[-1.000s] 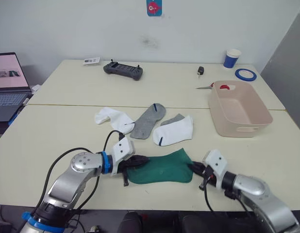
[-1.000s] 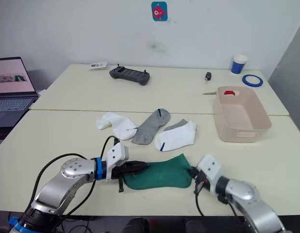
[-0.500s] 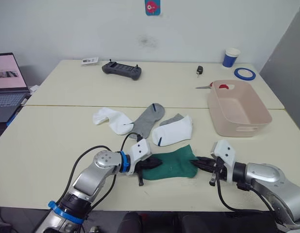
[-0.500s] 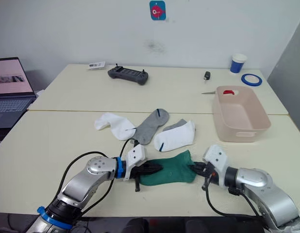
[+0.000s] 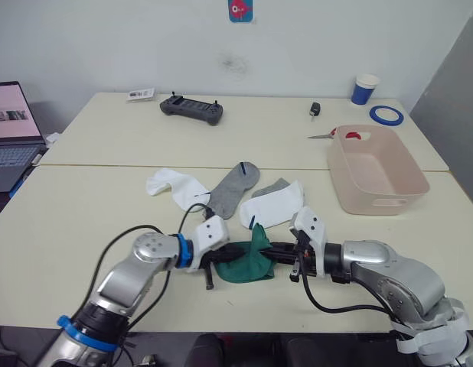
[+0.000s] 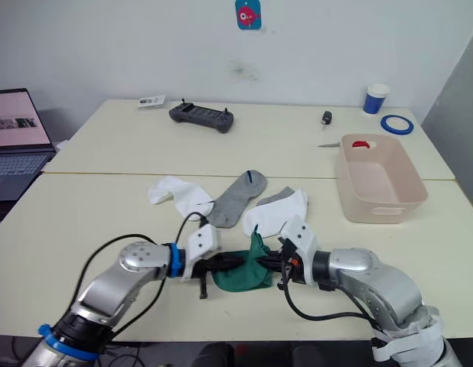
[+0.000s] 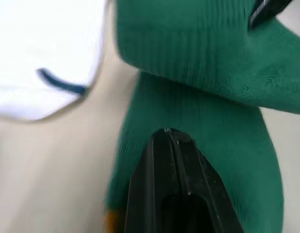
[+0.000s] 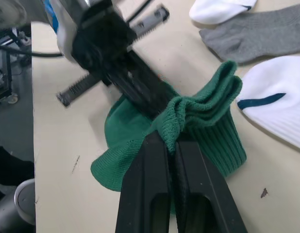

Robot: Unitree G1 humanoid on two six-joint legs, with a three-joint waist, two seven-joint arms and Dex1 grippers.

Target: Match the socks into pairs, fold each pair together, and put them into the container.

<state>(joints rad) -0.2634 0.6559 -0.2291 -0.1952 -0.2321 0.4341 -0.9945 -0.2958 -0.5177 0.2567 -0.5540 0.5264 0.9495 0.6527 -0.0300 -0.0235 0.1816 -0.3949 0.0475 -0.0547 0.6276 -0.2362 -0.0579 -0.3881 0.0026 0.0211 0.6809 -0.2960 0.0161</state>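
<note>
Gripping green socks, right hand seemingly

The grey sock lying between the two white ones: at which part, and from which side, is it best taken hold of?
Probably at the toe end with the dark mark, on the far side of the grey sock. That end lies free on the table, so come from above; its near end lies close beside a white sock.

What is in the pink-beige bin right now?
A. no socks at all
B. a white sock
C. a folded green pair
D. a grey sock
A: the bin holds no socks; the green socks are on the table between the left gripper and right gripper.
</note>
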